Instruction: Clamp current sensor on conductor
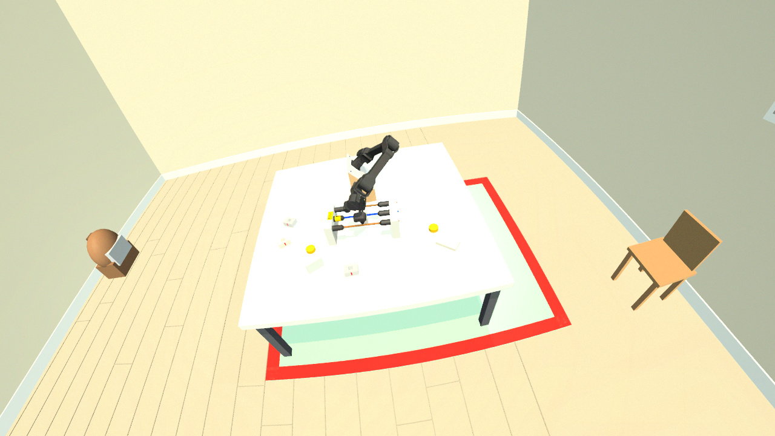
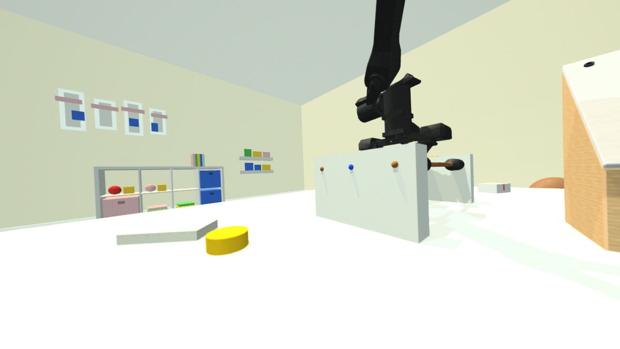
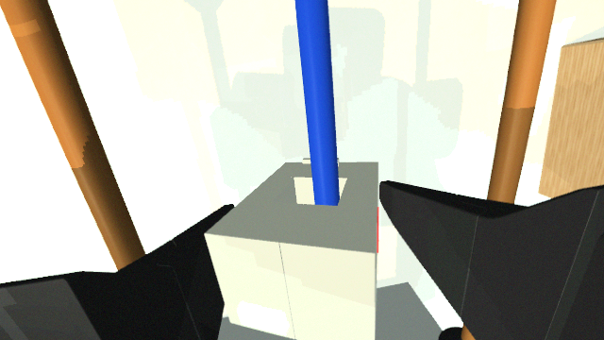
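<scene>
The sensor point(image 3: 291, 221), a pale box with a grey end face, is round the blue conductor point(image 3: 321, 94) in the wrist view. Its halves look together, with a thin seam on the cream side; the latch cannot be judged. A sliver of red shows at its right edge; the arrow's direction is unclear. The blue conductor point(image 1: 372, 214) has a yellow band point(image 1: 337, 218) and a yellow marker point(image 1: 330, 215) at its left end; no lettering is readable. My gripper point(image 3: 309, 201) point(image 1: 360, 212) is open astride the sensor. The left finger is close against it; a gap separates the right finger.
Orange conductors point(image 3: 52, 94) point(image 3: 524, 71) flank the blue one. A white end panel point(image 2: 368, 191) hides the fingers in the exterior view. A wooden block point(image 2: 585, 173) point(image 3: 576, 123) stands near. Small boxes point(image 1: 351, 269) point(image 1: 290, 221) and yellow discs point(image 1: 310, 249) point(image 1: 433, 227) lie around.
</scene>
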Controlling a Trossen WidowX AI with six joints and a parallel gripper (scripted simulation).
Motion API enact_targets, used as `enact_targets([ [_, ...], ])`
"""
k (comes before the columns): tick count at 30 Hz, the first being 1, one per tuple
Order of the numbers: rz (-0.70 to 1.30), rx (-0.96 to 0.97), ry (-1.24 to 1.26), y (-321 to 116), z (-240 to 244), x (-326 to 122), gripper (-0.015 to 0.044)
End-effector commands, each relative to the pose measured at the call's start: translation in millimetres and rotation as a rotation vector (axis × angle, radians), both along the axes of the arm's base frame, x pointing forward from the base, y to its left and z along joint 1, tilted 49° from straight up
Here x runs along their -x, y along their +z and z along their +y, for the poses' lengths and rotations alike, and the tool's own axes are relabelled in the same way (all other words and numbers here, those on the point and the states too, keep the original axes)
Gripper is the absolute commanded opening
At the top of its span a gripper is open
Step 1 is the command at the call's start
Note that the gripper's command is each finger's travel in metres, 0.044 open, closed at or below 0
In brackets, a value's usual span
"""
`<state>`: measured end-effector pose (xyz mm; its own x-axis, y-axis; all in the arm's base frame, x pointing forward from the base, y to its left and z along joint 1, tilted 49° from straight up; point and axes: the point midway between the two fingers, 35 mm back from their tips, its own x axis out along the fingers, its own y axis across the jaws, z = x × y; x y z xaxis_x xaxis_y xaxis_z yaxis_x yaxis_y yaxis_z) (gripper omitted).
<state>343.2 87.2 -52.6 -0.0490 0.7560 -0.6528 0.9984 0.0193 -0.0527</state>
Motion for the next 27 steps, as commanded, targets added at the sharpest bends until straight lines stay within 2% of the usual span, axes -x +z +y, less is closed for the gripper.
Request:
enact_targets([
  [1,-0.003,0.0,-0.003,2.3,-1.9,0.3,0.0062],
  [4,-0.001,0.0,-0.002,0.3,-0.7,-0.3,0.0],
  [13,-0.009,0.002,-0.011,-0.3,-0.8,-0.1,0.0],
  [27,-0.171,0.008,-0.202,0.9,-2.0,9.3,0.0],
])
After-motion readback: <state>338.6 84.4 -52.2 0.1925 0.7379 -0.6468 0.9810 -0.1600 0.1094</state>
